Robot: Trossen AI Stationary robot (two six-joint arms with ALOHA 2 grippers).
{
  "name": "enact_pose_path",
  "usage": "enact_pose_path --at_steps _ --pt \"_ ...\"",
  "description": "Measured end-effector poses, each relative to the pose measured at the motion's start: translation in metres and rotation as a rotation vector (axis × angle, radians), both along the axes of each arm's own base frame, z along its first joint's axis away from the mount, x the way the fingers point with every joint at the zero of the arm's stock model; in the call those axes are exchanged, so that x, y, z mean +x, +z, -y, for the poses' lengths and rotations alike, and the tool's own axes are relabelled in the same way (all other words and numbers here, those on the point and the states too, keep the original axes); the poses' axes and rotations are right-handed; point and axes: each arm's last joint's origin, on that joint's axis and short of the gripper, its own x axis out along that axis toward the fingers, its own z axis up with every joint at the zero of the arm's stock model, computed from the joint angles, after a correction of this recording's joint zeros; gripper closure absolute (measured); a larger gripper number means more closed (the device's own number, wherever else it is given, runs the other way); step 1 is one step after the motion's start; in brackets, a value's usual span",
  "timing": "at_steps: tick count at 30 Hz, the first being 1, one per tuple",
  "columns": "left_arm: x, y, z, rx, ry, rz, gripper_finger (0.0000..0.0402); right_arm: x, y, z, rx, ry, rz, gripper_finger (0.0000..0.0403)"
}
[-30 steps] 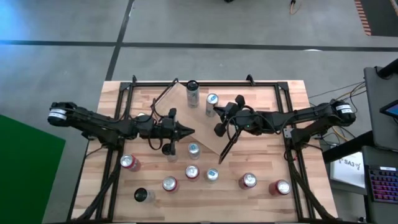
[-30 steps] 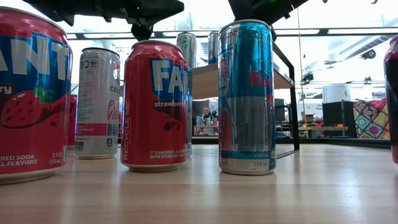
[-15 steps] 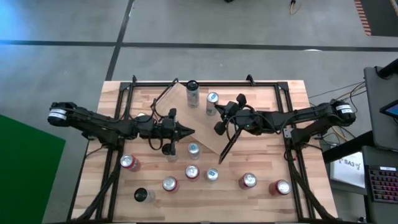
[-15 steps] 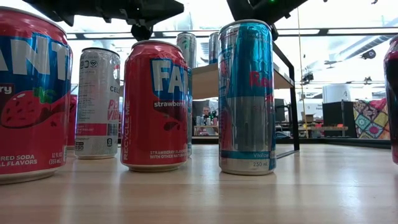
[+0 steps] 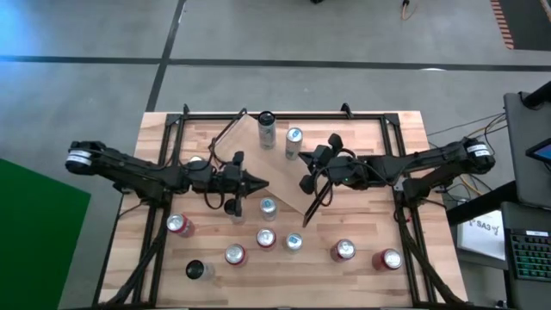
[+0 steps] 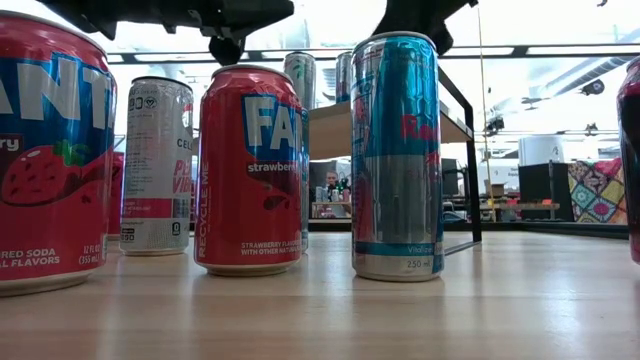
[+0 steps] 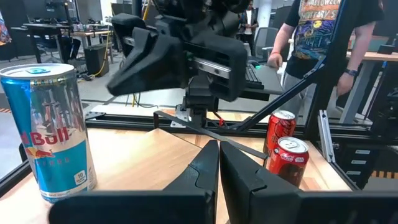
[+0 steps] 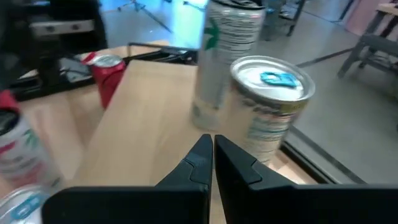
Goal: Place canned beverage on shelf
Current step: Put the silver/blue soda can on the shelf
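Light-wood planking of the shelf (image 5: pixel 280 168), set at an angle near the middle of the butcher-block worktop (image 5: pixel 370 224), carries two canned drinks at its far end: a tall white can with green lettering (image 5: pixel 266 128) and a shorter silver-and-blue can (image 5: pixel 294 140) just beside it. Black metal framing (image 6: pixel 458 150) at the shelf's short end stands out in the low view, where both cans show on the plank behind the front row.

Both arms reach in over the shelf from opposite sides. The left tool (image 5: pixel 261 182) hangs with its two dark fingers (image 7: pixel 208 163) pressed together and gripping nothing, pointing toward the right arm. The right tool (image 5: pixel 303 183) is likewise closed and empty, its fingers (image 8: pixel 208 155) aimed along the plank toward the two cans standing on it.

More cans wait on the worktop in front of the shelf, all upright. A slim blue-and-silver energy-drink can (image 6: pixel 396 155) and a red strawberry soda can (image 6: pixel 251 168) stand nearest the low camera, with a white can (image 6: pixel 156 165) behind them. From above, red cans (image 5: pixel 180 226) dot the near edge from left to right (image 5: pixel 388 260).

Beyond the worktop, a person in a patterned shirt (image 7: pixel 323 31) stands at a desk.
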Motion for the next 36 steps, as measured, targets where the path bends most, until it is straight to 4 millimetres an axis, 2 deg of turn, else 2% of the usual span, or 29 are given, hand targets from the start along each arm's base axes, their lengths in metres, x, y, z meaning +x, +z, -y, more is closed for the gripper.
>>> enact_pose_path --at_steps 7,10,15,18,24,29,36 --pt "-0.001 0.014 0.007 -0.001 -0.027 0.005 0.0402 0.0 0.02 -0.021 0.022 0.112 0.007 0.0394" --pt "-0.001 0.021 0.011 0.001 -0.041 -0.013 0.0402 0.0 0.029 -0.021 0.027 0.111 0.028 0.0394" --pt "-0.007 0.045 0.013 0.011 -0.051 -0.005 0.0402 0.001 0.046 -0.017 0.053 0.089 0.079 0.0394" --pt "-0.013 0.056 0.012 0.04 -0.047 -0.027 0.0402 0.001 0.06 -0.01 0.073 0.06 0.108 0.0394" --pt "-0.021 0.069 0.009 0.088 -0.004 -0.04 0.0402 0.002 0.078 0.011 0.11 -0.003 0.058 0.0394" --pt "-0.029 0.073 0.005 0.126 0.077 -0.048 0.0402 0.014 0.082 0.034 0.208 0.03 0.019 0.0394" --pt "-0.035 0.075 0.004 0.153 0.078 -0.056 0.0402 0.029 0.079 0.058 0.245 -0.003 -0.058 0.0394"
